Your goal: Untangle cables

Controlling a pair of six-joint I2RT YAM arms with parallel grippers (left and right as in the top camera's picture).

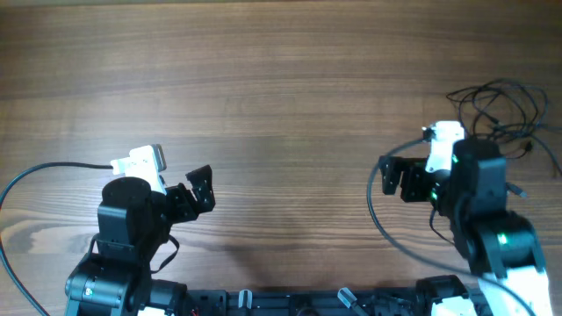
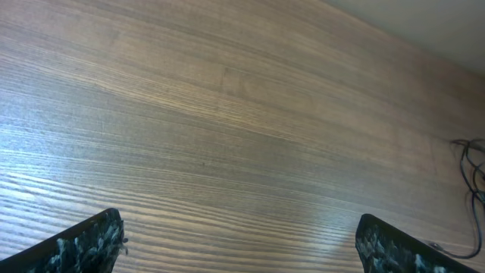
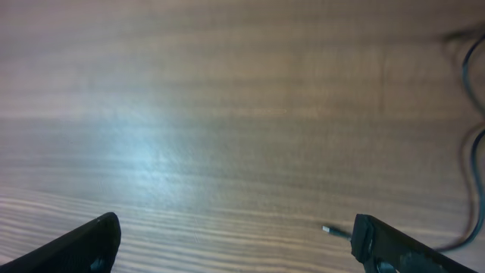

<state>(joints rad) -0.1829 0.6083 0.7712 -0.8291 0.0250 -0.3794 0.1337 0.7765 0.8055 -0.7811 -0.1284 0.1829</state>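
Note:
The cables (image 1: 499, 107) are thin black cords in a tangled heap at the table's far right, just beyond my right arm. My right gripper (image 1: 394, 179) is open and empty, high over the wood to the left of the heap. In the right wrist view its fingers (image 3: 236, 231) are spread wide. A small plug end (image 3: 327, 228) lies on the table just inside the right finger, and a cord (image 3: 476, 144) curves along the right edge. My left gripper (image 1: 200, 190) is open and empty at the near left, far from the heap. Its wrist view (image 2: 239, 231) shows bare wood and cable loops (image 2: 473, 165) at the far right.
A thicker grey wire (image 1: 376, 215) arcs around the right arm's left side. Another arm wire (image 1: 39, 173) runs off from the left arm to the table's left edge. The wooden table (image 1: 281, 96) fills the view.

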